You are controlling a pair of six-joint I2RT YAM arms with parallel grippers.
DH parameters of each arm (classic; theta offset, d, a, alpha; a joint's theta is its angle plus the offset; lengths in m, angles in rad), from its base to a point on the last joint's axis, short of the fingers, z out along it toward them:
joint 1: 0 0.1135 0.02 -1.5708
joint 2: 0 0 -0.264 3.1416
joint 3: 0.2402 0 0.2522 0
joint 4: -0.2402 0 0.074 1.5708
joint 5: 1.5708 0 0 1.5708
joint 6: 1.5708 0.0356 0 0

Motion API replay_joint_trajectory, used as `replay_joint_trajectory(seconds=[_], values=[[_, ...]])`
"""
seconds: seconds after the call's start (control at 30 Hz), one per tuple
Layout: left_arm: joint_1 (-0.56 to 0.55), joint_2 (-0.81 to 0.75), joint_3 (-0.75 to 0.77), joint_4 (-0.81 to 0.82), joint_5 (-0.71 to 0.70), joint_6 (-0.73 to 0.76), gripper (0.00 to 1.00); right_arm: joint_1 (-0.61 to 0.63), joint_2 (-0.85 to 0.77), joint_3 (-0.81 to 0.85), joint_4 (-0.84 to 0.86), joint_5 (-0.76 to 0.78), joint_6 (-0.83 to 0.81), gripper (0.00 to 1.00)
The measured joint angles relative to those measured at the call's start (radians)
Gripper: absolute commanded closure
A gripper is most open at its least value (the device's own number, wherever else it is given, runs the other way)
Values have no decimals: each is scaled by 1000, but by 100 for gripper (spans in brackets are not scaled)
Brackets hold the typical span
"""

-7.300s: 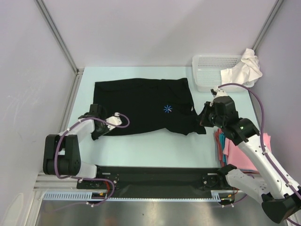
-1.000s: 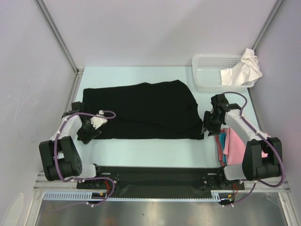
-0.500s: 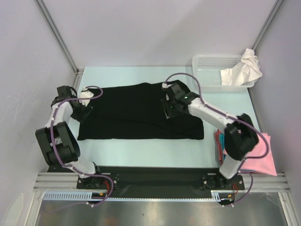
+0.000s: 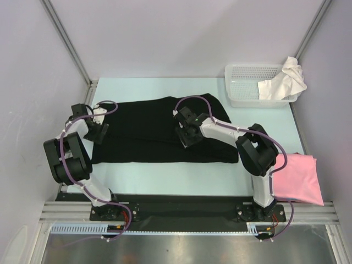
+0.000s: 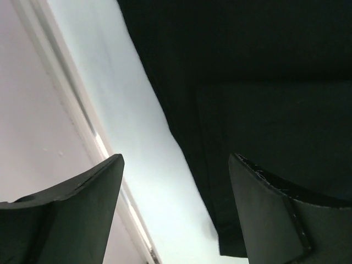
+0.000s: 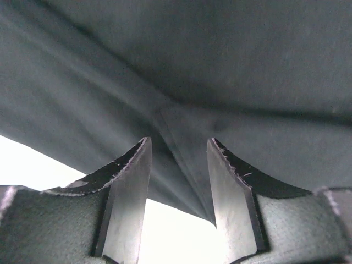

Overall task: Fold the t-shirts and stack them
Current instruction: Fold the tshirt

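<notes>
Black shirt (image 4: pixel 148 129) folded in half
Left gripper (image 5: pixel 176 162) wide open over its edge, empty; right gripper (image 6: pixel 179 148) half open, crease between the jaws.

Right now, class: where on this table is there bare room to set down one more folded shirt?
Bare table runs along the near edge, in front of the black shirt. A narrower strip lies behind it, left of the basket. Crowded: the middle, under that shirt, and the right side, with the pink shirt.
</notes>
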Motion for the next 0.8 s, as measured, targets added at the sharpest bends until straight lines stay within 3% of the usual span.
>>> replay_joint_trajectory(seconds=[0.27, 0.5, 0.6, 0.67, 0.77, 0.8], values=[[0, -1, -58, 10, -14, -36, 15, 0, 110, 97, -17, 56, -21, 99], [0, -12, -58, 14, -14, -37, 14, 2, 110, 181, -45, 108, -16, 98], [0, -15, -58, 14, -15, -37, 14, 2, 110, 217, -62, 120, -18, 79], [0, -15, -58, 14, -15, -37, 14, 2, 114, 237, -73, 127, -23, 75], [0, -15, -58, 14, -15, -37, 14, 2, 136, 270, -84, 143, -34, 75], [0, -15, -58, 14, -15, -37, 14, 2, 144, 276, -85, 145, -37, 80]])
